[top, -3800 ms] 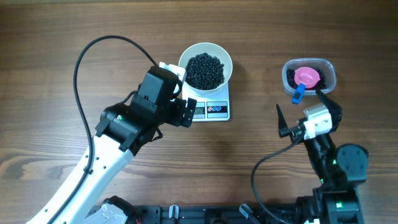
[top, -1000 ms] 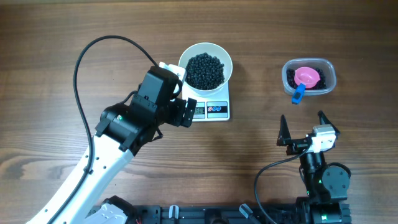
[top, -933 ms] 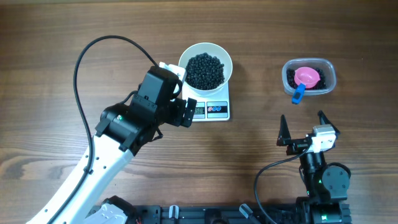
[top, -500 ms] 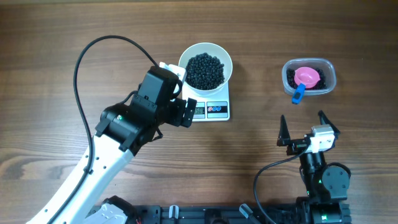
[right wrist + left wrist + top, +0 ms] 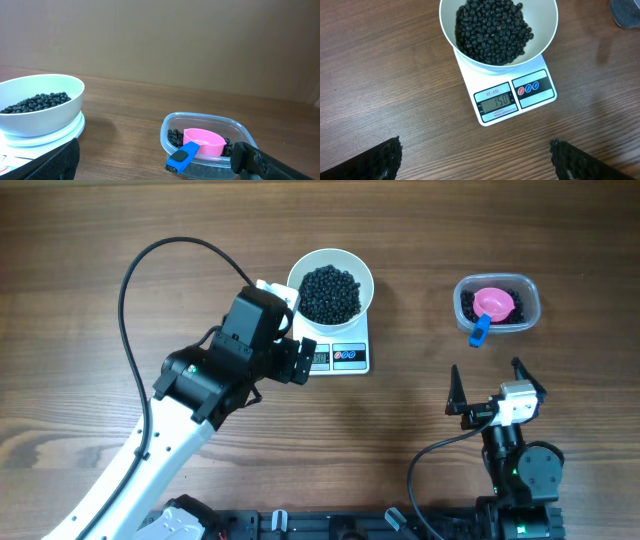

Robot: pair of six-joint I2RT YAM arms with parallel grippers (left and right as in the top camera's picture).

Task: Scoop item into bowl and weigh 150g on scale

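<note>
Resting on one scale (image 5: 512,97), one bowl (image 5: 546,30) holds the item (image 5: 492,27). Both gape wide: left end effector (image 5: 477,160), right end effector (image 5: 157,162).

Wooden table (image 5: 100,240): white scale (image 5: 345,357) near centre, clear plastic tub (image 5: 536,305) well apart toward right side

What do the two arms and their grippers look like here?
The left arm has a long white link and blocky black joints, with a black cable looping off it. The right arm is black with a white wrist block. The left gripper and right gripper each have two black, rough-textured fingers.
</note>
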